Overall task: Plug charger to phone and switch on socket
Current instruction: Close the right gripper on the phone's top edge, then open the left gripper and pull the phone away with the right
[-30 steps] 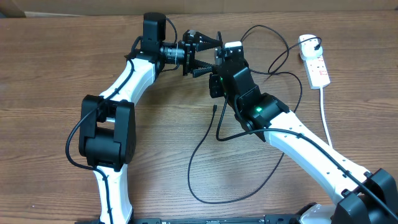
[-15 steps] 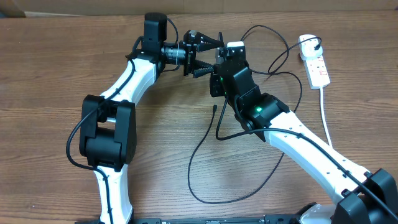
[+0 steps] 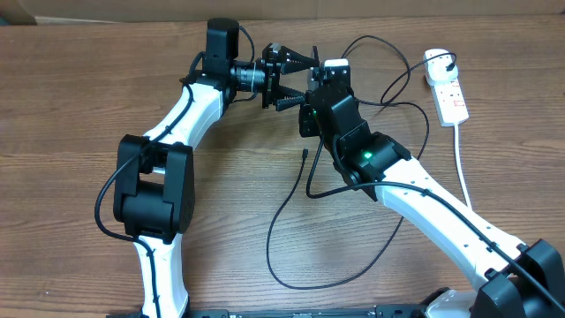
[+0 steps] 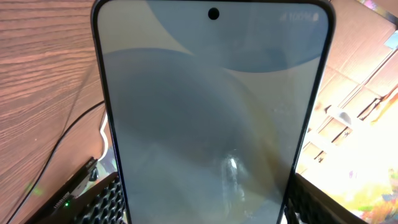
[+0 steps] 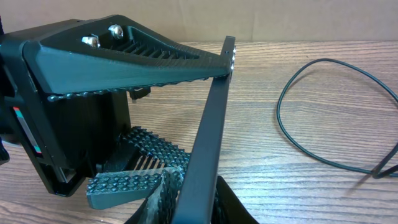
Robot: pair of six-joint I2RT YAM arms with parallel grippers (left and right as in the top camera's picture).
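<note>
Both grippers meet at the phone (image 4: 211,118): left gripper (image 3: 284,78) clamps it off the table (image 3: 71,132), likely handing it to the right; right gripper (image 5: 198,198) straddles its edge, pinch unclear; charger (image 3: 304,153) tip lies loose near phone, socket (image 3: 448,93) well apart.

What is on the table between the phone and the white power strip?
Loops of the black charger cable lie on the wood table between the phone and the power strip, past the right arm. The overhead view shows it.
</note>
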